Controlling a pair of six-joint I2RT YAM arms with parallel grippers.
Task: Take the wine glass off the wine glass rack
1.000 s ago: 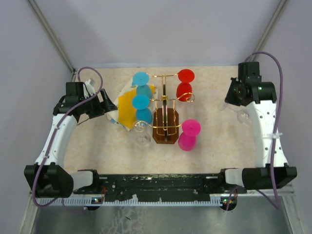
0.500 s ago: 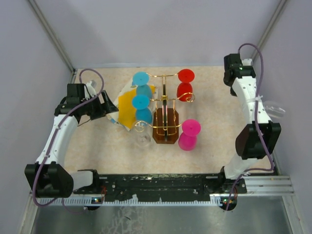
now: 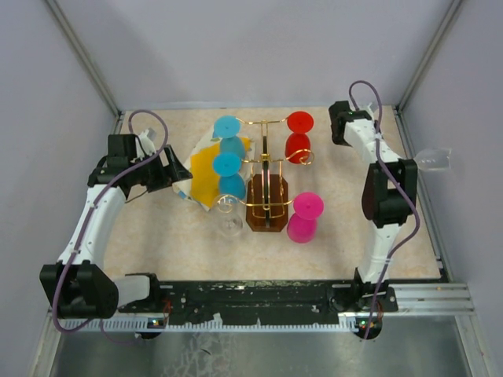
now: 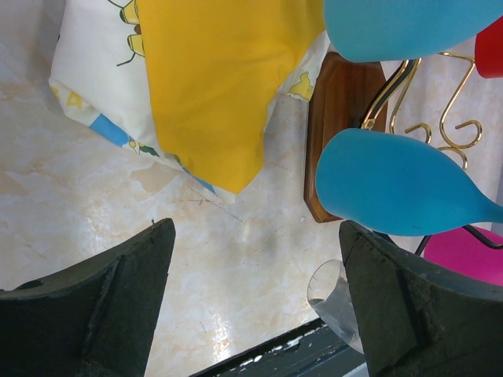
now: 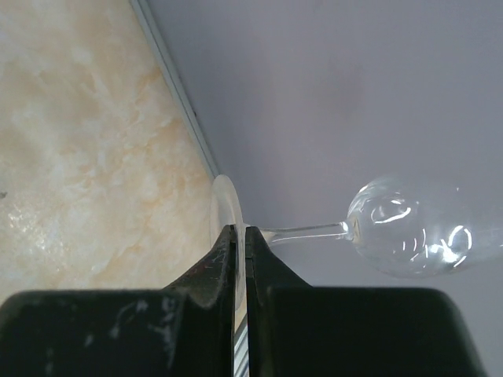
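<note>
The wine glass rack (image 3: 267, 161) is gold wire on a dark wooden base (image 3: 267, 206) at mid-table. It carries blue glasses (image 3: 228, 165) and a red one (image 3: 299, 135). My right gripper (image 5: 239, 229) is shut on the foot of a clear wine glass (image 5: 409, 228). That glass lies sideways, its bowl out past the table's right edge by the wall (image 3: 435, 159). My left gripper (image 4: 255, 228) is open with nothing in it. It hangs over the table left of the rack base (image 4: 338, 102), beside a blue glass (image 4: 393, 184).
A yellow-and-white cloth (image 3: 203, 174) lies left of the rack (image 4: 212, 78). A pink glass (image 3: 303, 217) is at the rack's right front. Another clear glass (image 3: 230, 225) is at its left front (image 4: 334, 302). Grey walls close in the table on three sides.
My right arm has folded back toward the far right corner, carrying the clear glass out over the table's right edge. The left arm has not moved.
</note>
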